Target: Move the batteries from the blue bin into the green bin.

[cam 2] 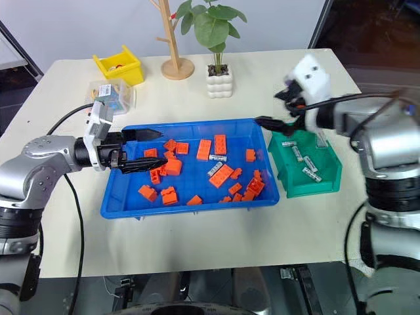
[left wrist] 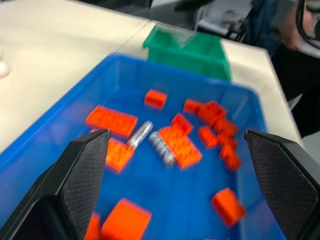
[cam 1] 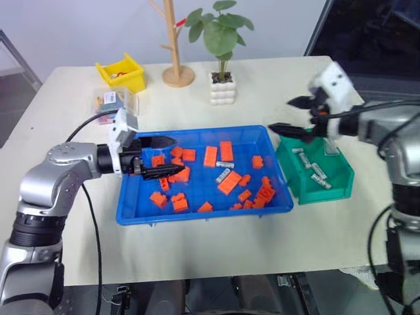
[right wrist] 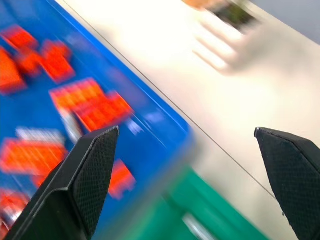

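Observation:
The blue bin (cam 1: 197,218) lies mid-table, strewn with orange blocks (cam 1: 229,182). Two batteries (cam 1: 225,164) lie near its middle; the left wrist view has them (left wrist: 140,134) among the blocks. More batteries (cam 1: 314,169) rest in the green bin (cam 1: 336,191), which stands against the blue bin's right side. My left gripper (cam 1: 161,157) hovers open over the blue bin's left end, pointing right, with nothing between its fingers. My right gripper (cam 1: 294,116) is open and empty above the green bin's far left corner.
A yellow bin (cam 1: 121,73) and a clear plastic box (cam 1: 115,102) stand at the back left. A wooden branch stand (cam 1: 177,72) and a potted plant (cam 1: 222,88) are behind the blue bin. A black cable (cam 1: 88,216) trails from my left arm.

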